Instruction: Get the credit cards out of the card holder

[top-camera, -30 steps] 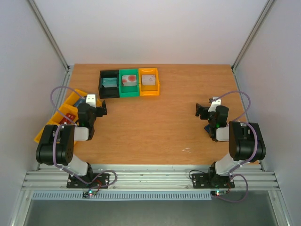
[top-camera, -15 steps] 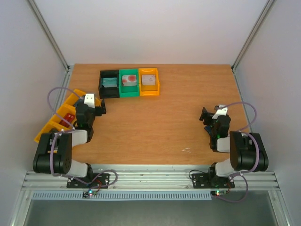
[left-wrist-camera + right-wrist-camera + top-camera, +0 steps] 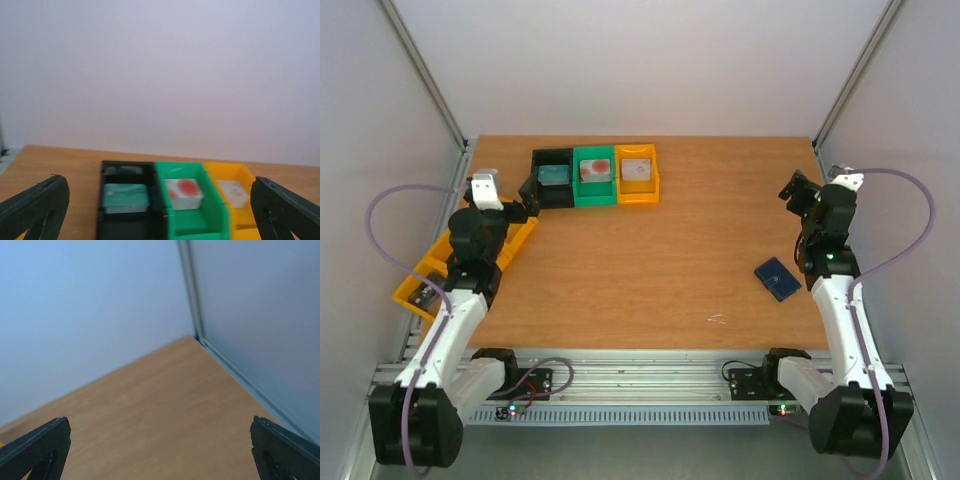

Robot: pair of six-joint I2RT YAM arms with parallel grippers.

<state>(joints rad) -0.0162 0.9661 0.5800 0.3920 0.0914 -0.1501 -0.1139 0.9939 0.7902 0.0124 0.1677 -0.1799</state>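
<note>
Standing raised, left hand point(image 3: 525, 192) and right hand point(image 3: 793, 190) gape.

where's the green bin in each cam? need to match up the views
Top external: green bin at the table's far edge, left of centre, the middle one of a three-bin row.
Left wrist: green bin at bottom centre, straight ahead of the camera.
Right wrist: not in it; mostly tabletop and walls show.
Shared landmark: the black bin, against its picture-left side in both views.
</note>
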